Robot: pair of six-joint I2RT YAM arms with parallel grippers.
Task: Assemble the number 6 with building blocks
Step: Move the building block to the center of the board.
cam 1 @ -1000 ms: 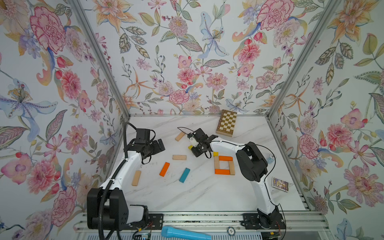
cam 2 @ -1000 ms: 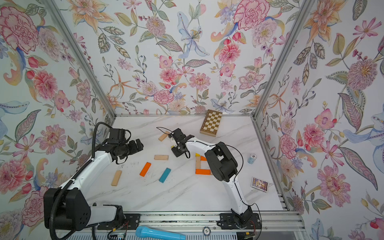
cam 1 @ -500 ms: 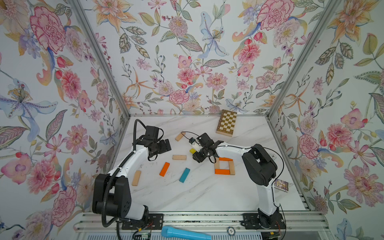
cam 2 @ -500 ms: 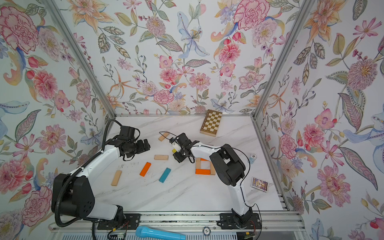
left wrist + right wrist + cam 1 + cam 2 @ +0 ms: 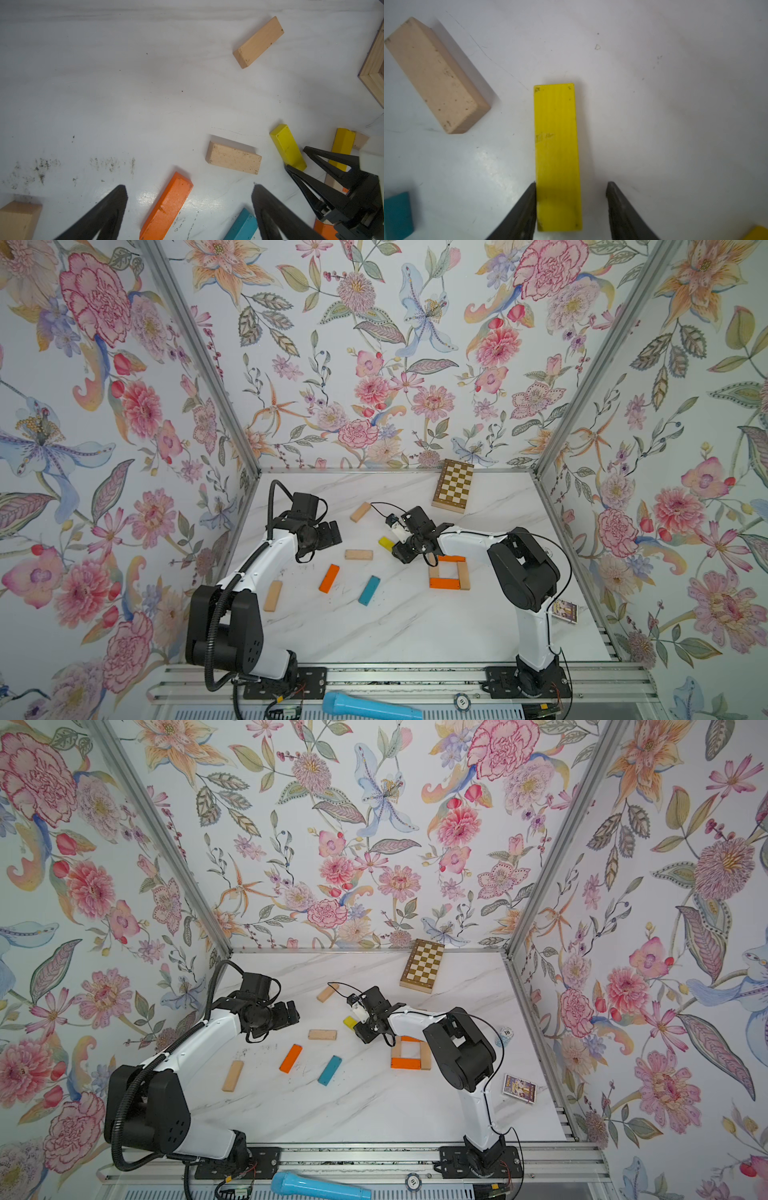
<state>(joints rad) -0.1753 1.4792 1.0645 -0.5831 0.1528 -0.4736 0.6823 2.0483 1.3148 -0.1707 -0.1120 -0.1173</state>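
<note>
Two orange and two beige building blocks form a square loop (image 5: 444, 583) (image 5: 405, 1063) under my right arm. A yellow block (image 5: 386, 542) (image 5: 557, 145) lies flat on the table between the fingers of my right gripper (image 5: 398, 549) (image 5: 571, 183). The gripper is open: one finger touches the block's side and the other stands clear of it. A second yellow block (image 5: 342, 147) lies by the loop. My left gripper (image 5: 332, 533) (image 5: 189, 186) hangs wide open and empty over a loose orange block (image 5: 329, 578) (image 5: 166, 207). The number 6 is partly built.
More loose blocks lie around: beige ones (image 5: 358, 554), (image 5: 360, 512), (image 5: 272, 595) and a teal one (image 5: 369, 590). A chequered board (image 5: 454, 492) leans at the back wall. A card box (image 5: 565, 610) lies at the right edge, and a blue microphone (image 5: 370, 707) on the front rail.
My right gripper has come forward and down around the yellow block, and its jaws have changed width. My left arm has reached further right toward the loose blocks.
</note>
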